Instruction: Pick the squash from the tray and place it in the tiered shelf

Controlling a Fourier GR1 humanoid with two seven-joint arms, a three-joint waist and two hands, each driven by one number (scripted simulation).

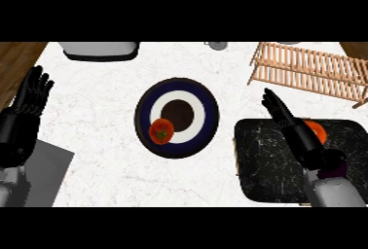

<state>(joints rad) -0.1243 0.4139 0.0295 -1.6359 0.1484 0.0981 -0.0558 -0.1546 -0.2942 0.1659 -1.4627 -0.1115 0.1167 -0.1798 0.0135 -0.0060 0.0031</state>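
Pale, faintly veined, marble-like on the counter [101, 97]; bare light wood, slatted, on the tiered shelf [309, 70]; black, white-flecked and stone-like on the tray [266, 160]; smooth and glossy on the dark blue and white plate [205, 104]; matt black on both hands; dull grey on the toaster [101, 49].

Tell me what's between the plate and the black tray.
Only bare white counter lies between the plate and the black tray, seen in the head view.

Right hand [287, 119] hides most of squash [317, 130].
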